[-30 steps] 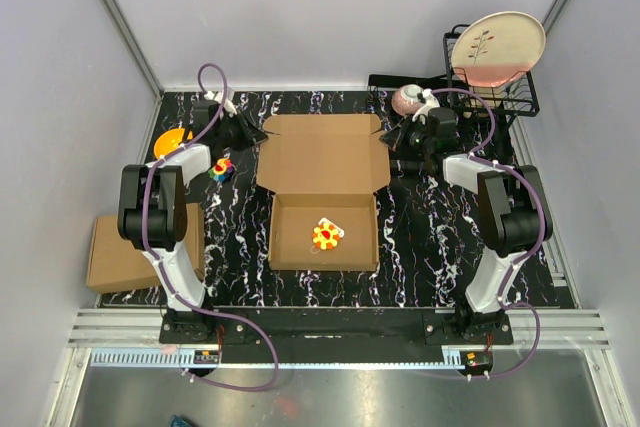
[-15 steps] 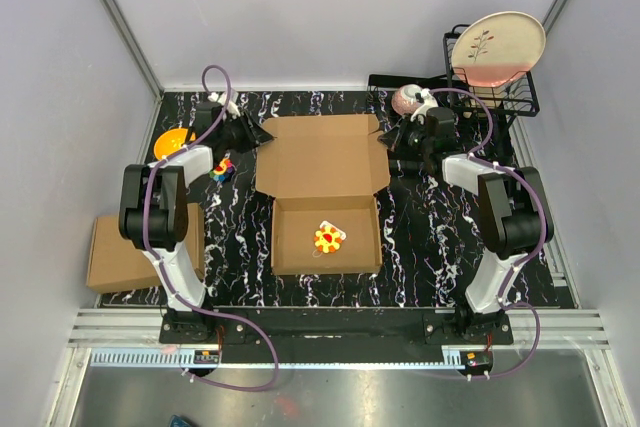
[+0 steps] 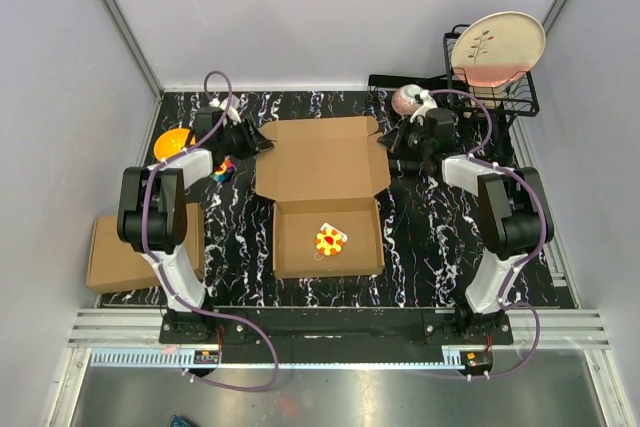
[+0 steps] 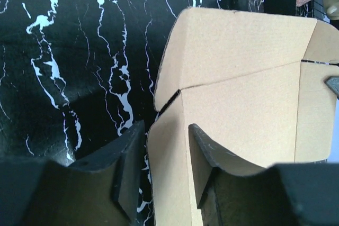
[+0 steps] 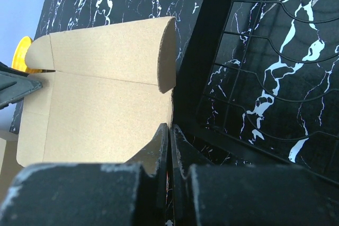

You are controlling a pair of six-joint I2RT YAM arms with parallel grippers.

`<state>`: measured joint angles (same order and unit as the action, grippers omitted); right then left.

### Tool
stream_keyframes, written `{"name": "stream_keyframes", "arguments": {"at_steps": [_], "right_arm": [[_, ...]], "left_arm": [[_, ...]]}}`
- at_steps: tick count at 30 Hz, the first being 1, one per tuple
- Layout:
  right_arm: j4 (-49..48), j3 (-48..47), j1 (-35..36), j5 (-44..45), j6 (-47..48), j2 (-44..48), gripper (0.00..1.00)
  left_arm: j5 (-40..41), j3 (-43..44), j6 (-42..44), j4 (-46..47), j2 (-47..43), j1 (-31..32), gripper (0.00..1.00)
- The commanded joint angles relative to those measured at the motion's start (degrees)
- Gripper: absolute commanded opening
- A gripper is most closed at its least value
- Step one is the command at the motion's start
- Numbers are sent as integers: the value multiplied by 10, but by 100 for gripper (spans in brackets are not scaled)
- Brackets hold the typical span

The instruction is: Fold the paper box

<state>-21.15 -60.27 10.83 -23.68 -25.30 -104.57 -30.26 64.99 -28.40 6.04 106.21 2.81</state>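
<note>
The plain brown corrugated cardboard box point(image 3: 325, 197) lies spread open between the two pincers. Its flat lid panel point(image 3: 322, 155) spans the gap from one to the other. Its long axis runs crosswise to the line joining them, from the far free edge back towards the arm bases. The left pincer point(image 4: 166, 146) stands with its jaws apart. They straddle the lid's left side tab point(image 4: 169, 183), with board between the fingers but not clamped. From this pincer, the rest of the lid stretches ahead and inward. The right pincer point(image 5: 169, 136) has its jaws closed together, tips right at the lid's right edge. I cannot tell whether a sliver of board is caught there. From it the lid lies inward, and a rounded side tab point(image 5: 167, 51) stands up just ahead. Both pincers are equally close to the lid, one at each short side. The left looks better placed to take hold. The open tray point(image 3: 288, 262) sits on the near side of both pincers, beyond the hinge crease, with a yellow and red toy point(image 3: 329, 238) inside. By my judgement the lid must swing back from the pincers towards that tray, turning about the crease.
</note>
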Motion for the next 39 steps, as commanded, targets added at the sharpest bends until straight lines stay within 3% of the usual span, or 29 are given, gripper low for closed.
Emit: {"name": "stream_keyframes", "arguments": {"at_steps": [1, 7, 12, 19, 25, 32, 39], "right_arm": [[-5, 4, 5, -7, 17, 31, 5], [-6, 7, 4, -7, 16, 32, 4], [-12, 12, 5, -8, 14, 31, 4], [-11, 12, 5, -8, 15, 30, 4], [-22, 25, 5, 2, 10, 47, 1], [1, 46, 44, 83, 39, 121, 0], [22, 81, 110, 190, 94, 177, 0]], "left_arm": [[1, -15, 9, 8, -51, 3, 43], [-7, -26, 2, 7, -70, 0, 45], [-7, -36, 5, 9, -75, -3, 31], [-17, -35, 3, 10, -65, -3, 30], [-11, -42, 4, 20, -77, 0, 0], [34, -53, 25, 29, -138, 32, 0], [156, -122, 53, 97, -228, 94, 0]]}}
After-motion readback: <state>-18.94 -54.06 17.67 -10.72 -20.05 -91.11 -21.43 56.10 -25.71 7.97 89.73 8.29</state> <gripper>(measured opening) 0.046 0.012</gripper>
